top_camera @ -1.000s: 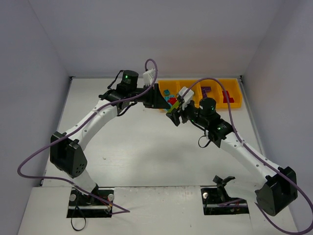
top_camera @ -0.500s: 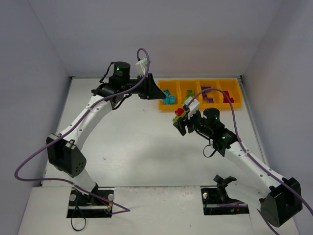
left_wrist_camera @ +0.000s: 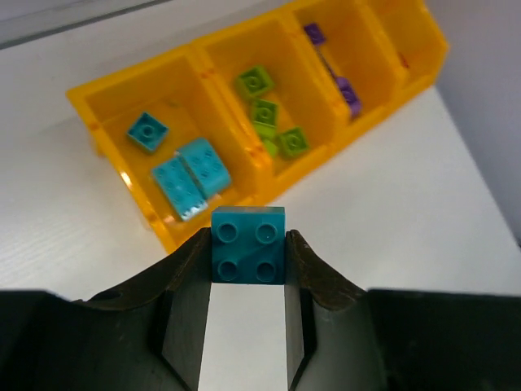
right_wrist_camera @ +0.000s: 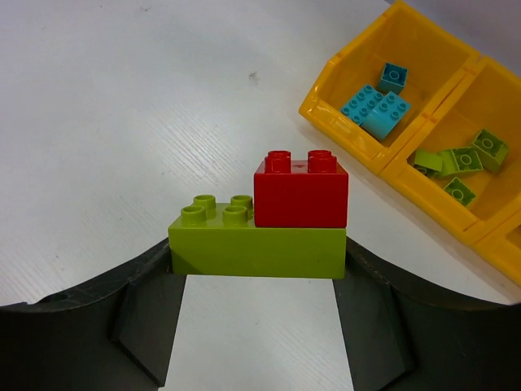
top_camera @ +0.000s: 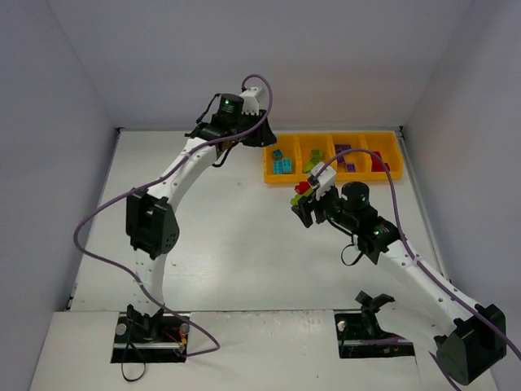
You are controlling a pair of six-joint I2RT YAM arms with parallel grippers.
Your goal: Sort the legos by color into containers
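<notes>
Orange-yellow tray [top_camera: 392, 173] sits at the far right of the white table [top_camera: 228, 244], four compartments in a row running left to right.

Going by the top view, the leftmost compartment has the teal bricks [left_wrist_camera: 189, 175]; I count three, two lying side by side and one smaller apart. The next one to the right holds the lime green bricks [left_wrist_camera: 264, 114], four or so in a loose heap. The third has the purple bricks [left_wrist_camera: 346, 88] along its wall. The rightmost shows red pieces [top_camera: 378, 163], but they are too small for me to count, maybe two.

My left gripper [left_wrist_camera: 248, 244] is at the far side of the table, just left of the tray's left end. Its jaws are narrow and clamped on a single teal brick [left_wrist_camera: 248, 259], a square four-stud piece with its studs facing the wrist camera. From that camera the brick lines up just short of the teal compartment, not over it.

My right gripper [right_wrist_camera: 259, 254] is near of the tray, out over bare table and close to the tray's left half. Its jaws stand at a middling width, pinching the ends of a long lime green brick [right_wrist_camera: 244, 248]. A red brick [right_wrist_camera: 301, 194] is stuck on top of its right half, and four green studs are bare on the left. The two pieces are joined, and the cluster is clear of the table surface and outside the tray.
</notes>
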